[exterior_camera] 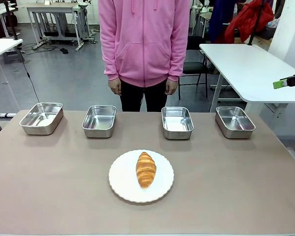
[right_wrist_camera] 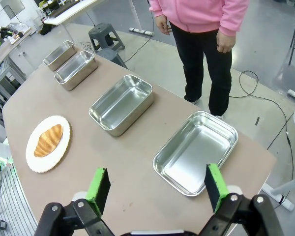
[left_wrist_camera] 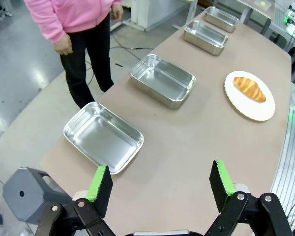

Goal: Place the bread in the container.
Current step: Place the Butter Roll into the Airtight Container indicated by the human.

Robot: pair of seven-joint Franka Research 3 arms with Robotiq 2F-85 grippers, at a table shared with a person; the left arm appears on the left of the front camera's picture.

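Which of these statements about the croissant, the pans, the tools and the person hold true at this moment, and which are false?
1. The croissant lies on the white plate. True.
2. Three steel pans stand in the far row. False: there are four steel pans.
3. One pan already holds bread. False: all four are empty.
4. The left tool and the right tool are both open and hold nothing. True.
5. The person is lifting a pan. False: the person's hands hang at the sides, off the table.
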